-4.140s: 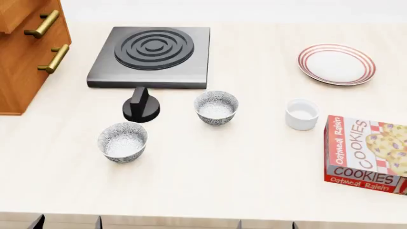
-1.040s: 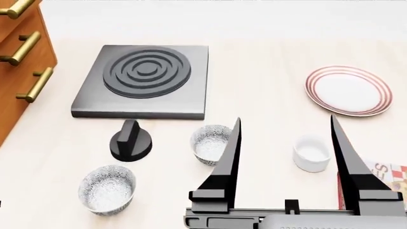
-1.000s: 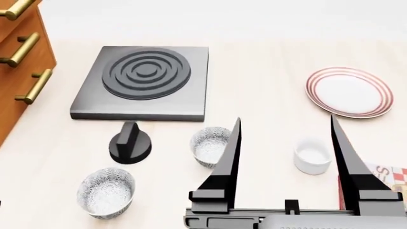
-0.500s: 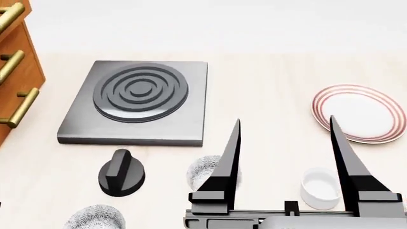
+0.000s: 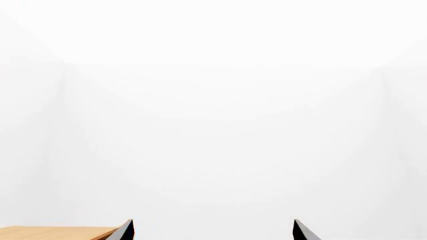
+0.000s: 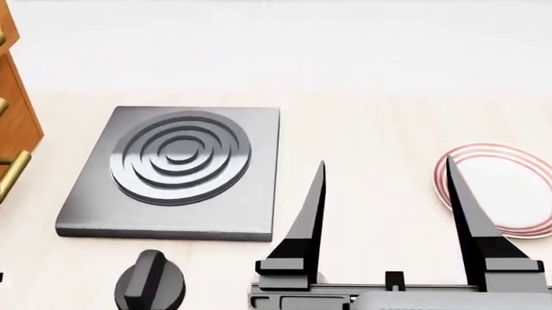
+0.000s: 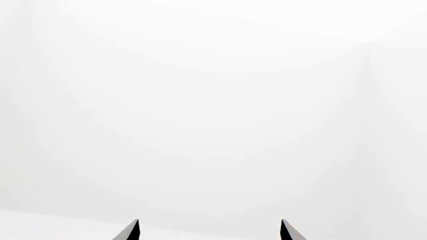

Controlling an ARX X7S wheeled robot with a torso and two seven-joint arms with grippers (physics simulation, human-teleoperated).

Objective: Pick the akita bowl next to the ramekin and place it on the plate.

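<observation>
The akita bowl's edge shows by my right gripper in the head view, and the ramekin is out of view in every frame. The plate (image 6: pixel 493 154), white with red rings, lies at the head view's right edge, partly behind a finger. My right gripper (image 6: pixel 386 161) stands open at the bottom of the head view, its two dark fingers wide apart with nothing between them. The right wrist view shows only the tips of my right gripper (image 7: pixel 209 221) against a blank white background. My left gripper (image 5: pixel 213 221) is open too, its tips far apart and empty.
A dark grey hotplate (image 6: pixel 177 168) with raised rings lies on the pale counter (image 6: pixel 371 123), and a black knob (image 6: pixel 151 281) stands in front of it. A wooden cabinet (image 6: pixel 13 123) with a brass handle borders the left edge. A wooden corner (image 5: pixel 60 232) shows in the left wrist view.
The head view has tilted up: hotplate, knob and plate slid down the picture, and one bowl and the ramekin dropped out of view. The gripper keeps its place and stays open.
</observation>
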